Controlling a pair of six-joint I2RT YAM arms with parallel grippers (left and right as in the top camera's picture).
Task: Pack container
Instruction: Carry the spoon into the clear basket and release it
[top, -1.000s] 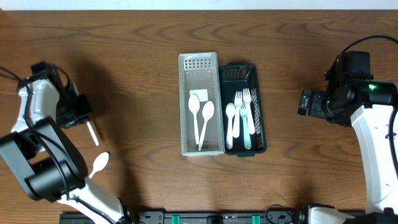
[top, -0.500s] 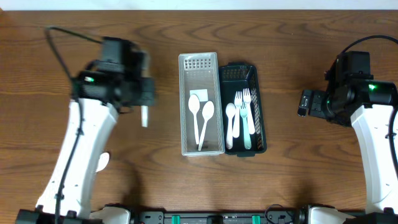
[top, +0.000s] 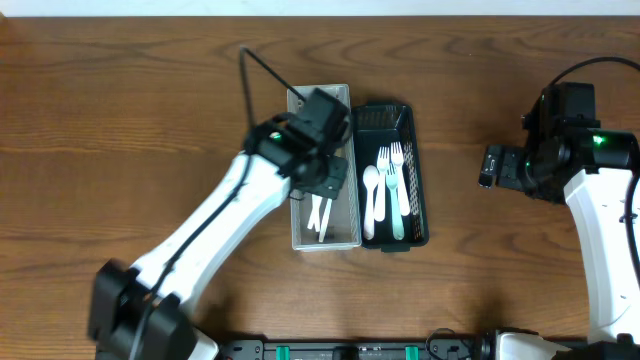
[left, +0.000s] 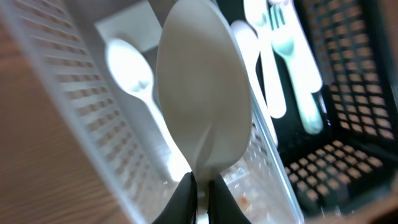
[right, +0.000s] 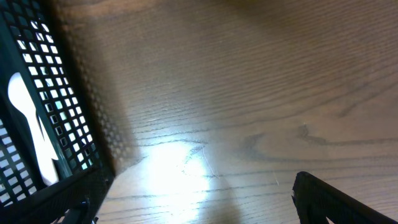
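A white plastic spoon (left: 202, 112), light, slick and probably bendy at its thin neck, is hovering bowl-first over the clear tray (left: 74, 106), where another spoon (left: 134, 68) is lying. The left gripper (left: 200, 185) is pinching its handle, the sensible hold. Alongside, forks (top: 398, 180) are filling the black basket (top: 418, 170); the right gripper (right: 199, 208) is sitting spread and empty.

The left bin (top: 325, 246) and right bin (top: 380, 117) stand touching, side by side. Spoons (top: 320, 218) lie in the left bin beneath the left gripper (left: 200, 183) and its held spoon (left: 202, 106); forks (top: 397, 165) lie in the right bin.
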